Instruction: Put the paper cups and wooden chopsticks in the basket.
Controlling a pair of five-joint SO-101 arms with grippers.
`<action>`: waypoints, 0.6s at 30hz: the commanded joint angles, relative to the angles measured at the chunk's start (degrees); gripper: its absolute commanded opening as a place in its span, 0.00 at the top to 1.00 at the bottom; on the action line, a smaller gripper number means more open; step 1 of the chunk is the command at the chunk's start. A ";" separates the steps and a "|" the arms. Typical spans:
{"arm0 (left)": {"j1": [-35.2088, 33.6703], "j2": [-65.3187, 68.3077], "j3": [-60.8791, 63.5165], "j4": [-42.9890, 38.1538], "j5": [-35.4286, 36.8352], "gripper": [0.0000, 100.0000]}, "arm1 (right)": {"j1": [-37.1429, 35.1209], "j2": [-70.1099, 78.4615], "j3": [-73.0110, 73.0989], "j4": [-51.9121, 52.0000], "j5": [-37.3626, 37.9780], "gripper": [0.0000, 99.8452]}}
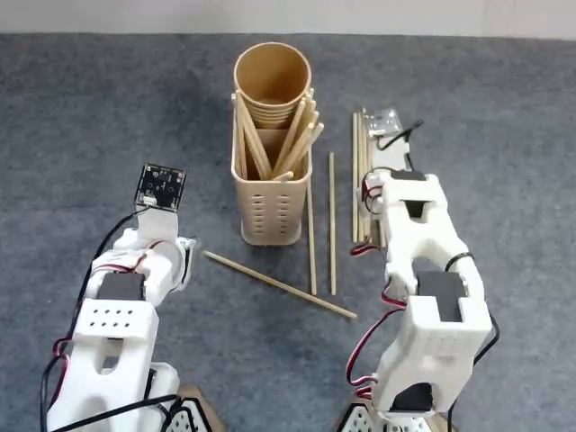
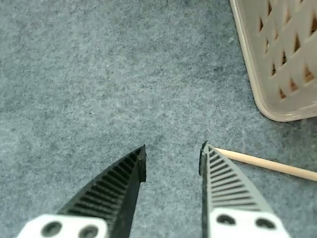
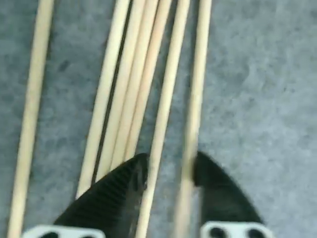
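Note:
A beige slotted basket [image 1: 270, 193] stands upright at the table's centre, holding stacked paper cups [image 1: 272, 79] and several wooden chopsticks [image 1: 292, 139]. More chopsticks lie on the carpet: a slanted one [image 1: 279, 285] in front of the basket, two single ones [image 1: 331, 225] to its right, and a bundle [image 1: 360, 171] by the right arm [image 1: 423, 243]. My left gripper [image 2: 173, 154] is open just above the carpet, one fingertip beside the end of the slanted chopstick [image 2: 267, 165], near the basket's corner [image 2: 277, 74]. My right gripper [image 3: 168, 168] is open, straddling two chopsticks of the bundle [image 3: 163, 99].
Grey carpet covers the whole table. The left arm [image 1: 126, 297] sits front left of the basket, with bare carpet to its left and ahead of it. Cables hang from both arms.

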 commanded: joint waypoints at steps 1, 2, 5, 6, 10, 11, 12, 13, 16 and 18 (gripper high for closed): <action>0.48 -1.01 -0.22 -0.97 0.00 0.80 | 0.84 0.22 0.13 0.48 0.26 0.99; 0.48 -1.01 -0.22 -0.97 0.00 0.80 | 1.10 -0.04 0.04 1.45 0.18 1.00; 0.48 -1.01 -0.22 -0.97 0.00 0.80 | 2.15 -4.18 -1.27 2.51 -5.01 0.99; 0.48 -1.01 -0.22 -0.97 0.00 0.80 | 2.95 -7.08 -1.19 2.42 -7.03 0.99; 0.48 -1.01 -0.22 -0.97 0.00 0.80 | 3.74 -24.13 -1.01 1.10 -12.92 0.99; 0.48 -1.01 -0.22 -0.97 0.00 0.80 | 3.56 -29.14 0.04 0.22 -13.98 0.99; 0.48 -1.01 -0.22 -0.97 0.00 0.80 | 3.30 -34.51 1.89 -0.84 -14.77 0.99; 0.48 -1.01 -0.22 -0.97 0.00 0.80 | 2.33 -39.96 3.74 -2.77 -15.38 0.99; 0.48 -1.01 -0.22 -0.97 0.00 0.80 | -1.10 -55.52 10.07 -9.10 -16.88 0.99; 0.48 -1.01 -0.22 -0.97 0.00 0.80 | -4.97 -64.31 13.76 -12.44 -18.02 0.99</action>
